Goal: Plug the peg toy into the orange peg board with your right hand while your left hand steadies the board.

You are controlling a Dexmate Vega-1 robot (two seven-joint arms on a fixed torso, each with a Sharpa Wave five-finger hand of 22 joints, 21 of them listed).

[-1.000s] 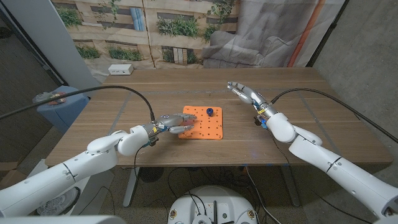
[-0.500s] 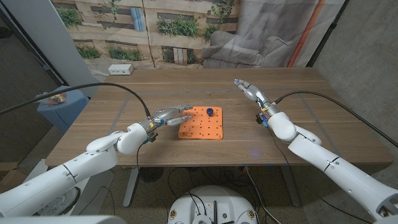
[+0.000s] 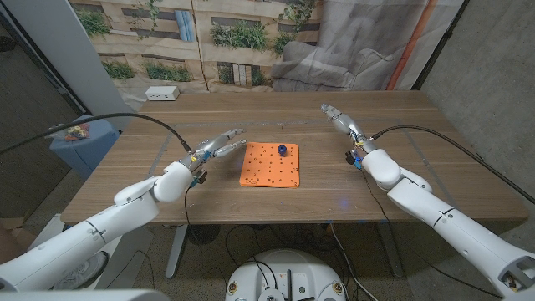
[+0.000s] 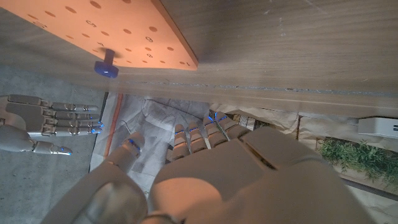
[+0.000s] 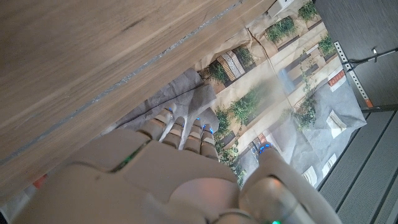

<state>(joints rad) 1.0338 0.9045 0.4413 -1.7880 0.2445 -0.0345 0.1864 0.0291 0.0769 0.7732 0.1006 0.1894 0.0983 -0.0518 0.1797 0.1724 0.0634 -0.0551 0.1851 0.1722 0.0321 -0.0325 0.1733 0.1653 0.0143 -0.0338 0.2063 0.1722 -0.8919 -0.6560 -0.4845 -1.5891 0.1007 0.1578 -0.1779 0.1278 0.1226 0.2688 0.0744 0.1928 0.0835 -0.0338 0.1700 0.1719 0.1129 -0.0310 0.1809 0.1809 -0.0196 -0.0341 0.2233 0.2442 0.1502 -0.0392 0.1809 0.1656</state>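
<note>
Peg toy [image 3: 282, 150] stands seated at far edge of orange peg board [image 3: 270, 165] | left hand [image 3: 219, 145] released, fingers spread, just left of board | right hand [image 3: 342, 121] released, well apart | judgement: withdraw both clear without nudging board.

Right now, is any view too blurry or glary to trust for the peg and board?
Head view: evenly lit and sharp; blue peg on the orange peg board reads clearly. Left wrist view: board and peg sharp, the near left hand soft. Right wrist view: backdrop hazy past the right hand.
</note>
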